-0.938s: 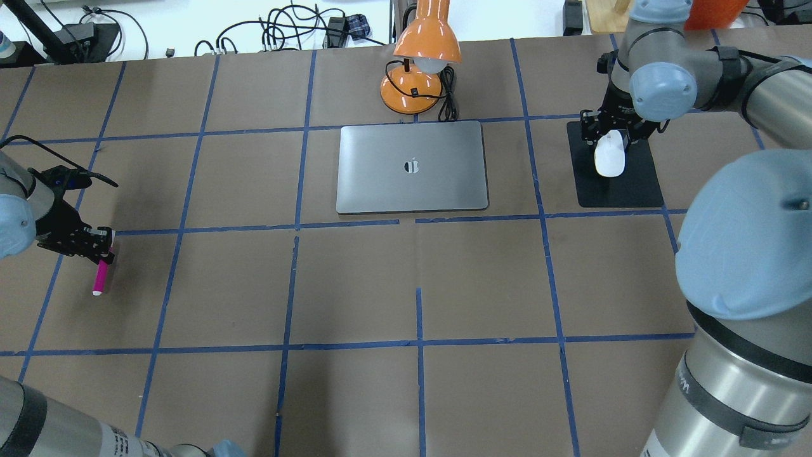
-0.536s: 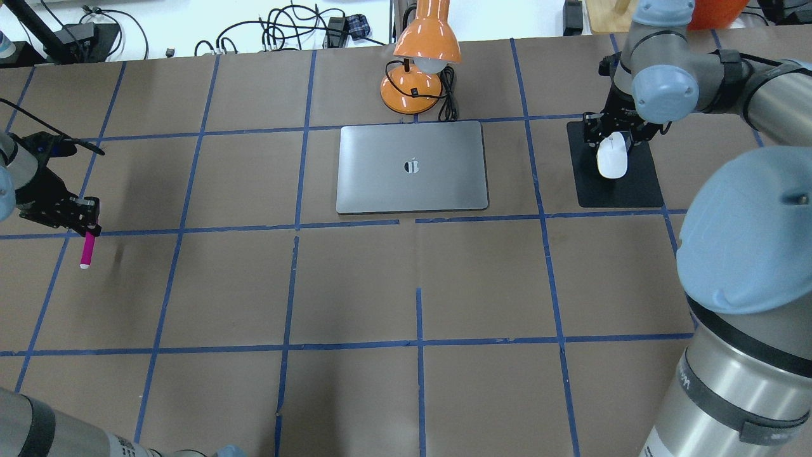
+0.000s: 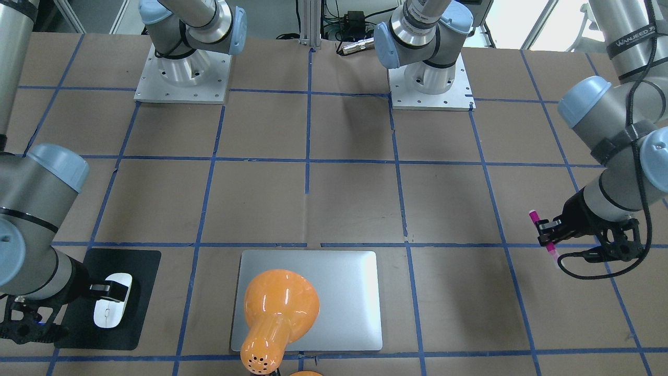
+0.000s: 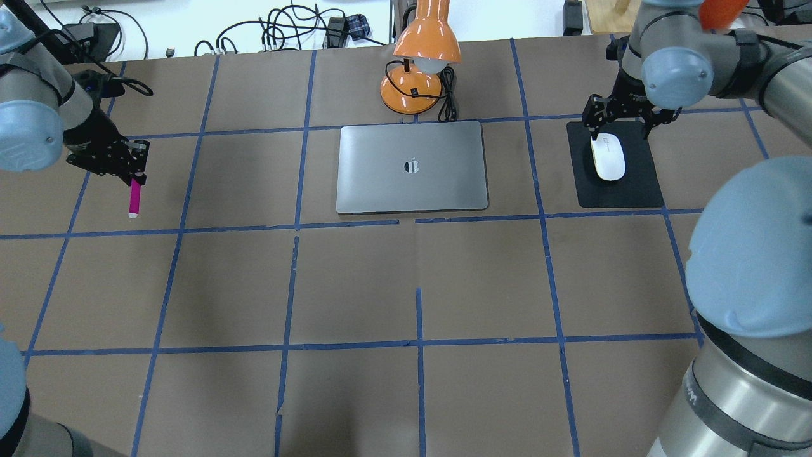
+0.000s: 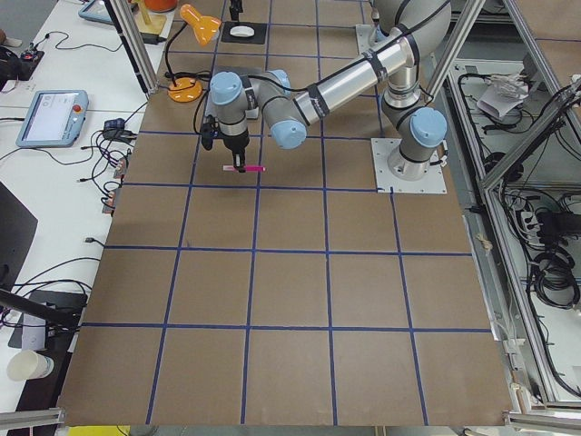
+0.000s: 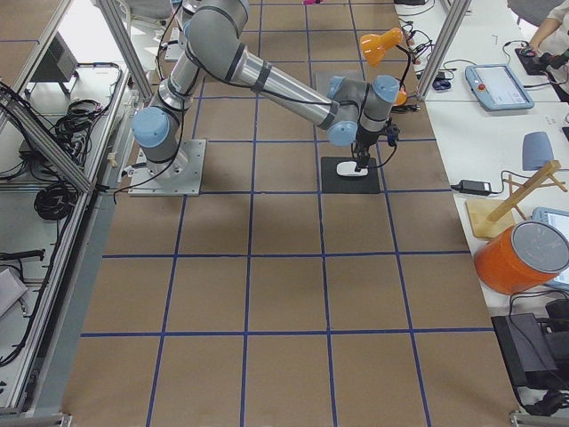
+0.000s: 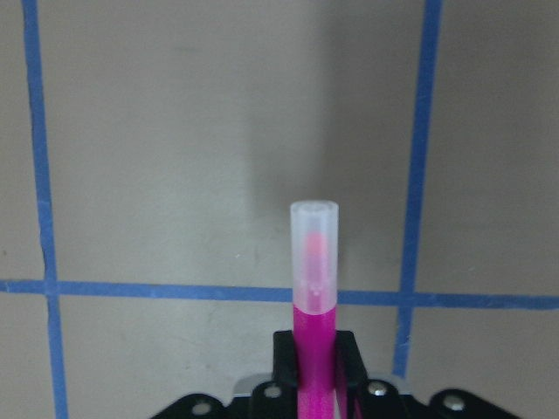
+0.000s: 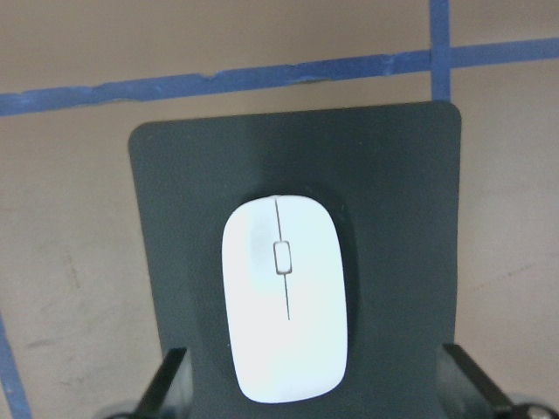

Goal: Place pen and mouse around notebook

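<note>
My left gripper is shut on the magenta pen, far to the left of the silver notebook. The left wrist view shows the pen clamped at its pink end, its pale cap sticking out forward over the table. The white mouse lies flat on a black mat right of the notebook. My right gripper stands open just above it. In the right wrist view both fingers straddle the mouse without touching it.
An orange desk lamp stands just behind the notebook, its cable beside the base. In the front-facing view the lamp head hides part of the notebook. Blue tape lines grid the brown table.
The left gripper carried the pen away from the table's front, toward the far side and slightly right. The right gripper opened wider and rose a little, still over the mouse on the mat.
</note>
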Motion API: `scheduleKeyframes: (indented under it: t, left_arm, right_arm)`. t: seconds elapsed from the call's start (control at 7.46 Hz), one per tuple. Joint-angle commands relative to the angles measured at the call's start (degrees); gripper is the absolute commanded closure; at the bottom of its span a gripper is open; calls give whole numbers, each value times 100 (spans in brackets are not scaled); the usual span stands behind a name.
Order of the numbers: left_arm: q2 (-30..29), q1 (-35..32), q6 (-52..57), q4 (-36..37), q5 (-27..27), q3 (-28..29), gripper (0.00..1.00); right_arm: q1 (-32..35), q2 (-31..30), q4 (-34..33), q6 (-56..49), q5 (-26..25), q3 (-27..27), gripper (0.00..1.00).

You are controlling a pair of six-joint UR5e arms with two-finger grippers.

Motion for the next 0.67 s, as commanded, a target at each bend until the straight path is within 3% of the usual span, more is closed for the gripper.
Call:
scheduleKeyframes:
  t: [0.0,0.27,0.54]
  left_arm:
    - [134,-361,-1496,-381,-367,-16,100]
    - [153,-1026,-3065,-384,-781,-33,100]
    - [48,-1634,-4231,-349,-765,-43,100]
  right_arm:
    - [322,-893,1243,2,83,-266,0]
    - [1068,-1815,2158,89,179,-118,0]
    - [1317,-2582,2303,433,496,188,0]
